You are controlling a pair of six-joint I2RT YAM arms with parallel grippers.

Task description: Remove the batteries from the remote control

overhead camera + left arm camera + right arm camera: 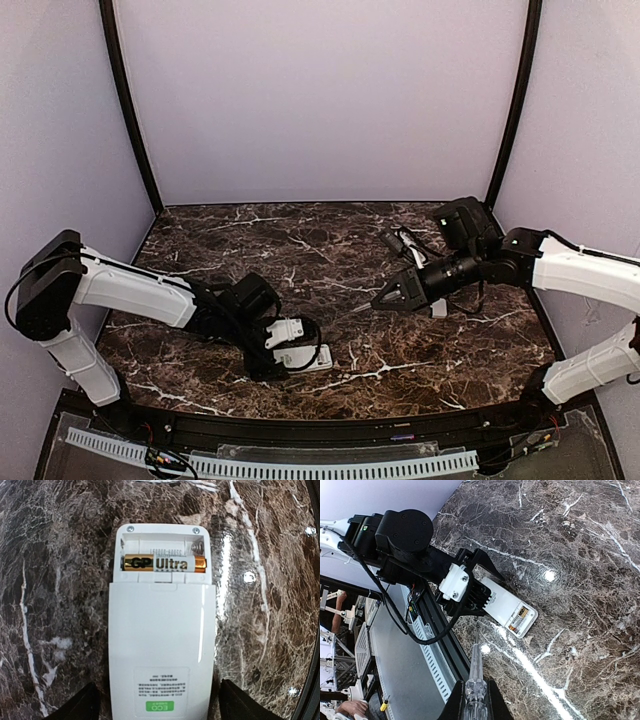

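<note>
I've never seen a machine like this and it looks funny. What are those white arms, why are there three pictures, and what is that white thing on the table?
Those are two robot arms fixed to the edge of a dark marble table. One picture looks down from above. The other two come from small cameras on each arm's wrist.

The white thing is a remote control, lying face down. Its battery cover is off, so you can see one gold and black battery inside, with an empty slot beside it.

Each arm ends in a two-fingered tool. The left tool is over the remote with its fingers spread on either side of it. The right tool hovers above the table, shut on a thin screwdriver with a clear handle. A small white piece lies near it.
</note>
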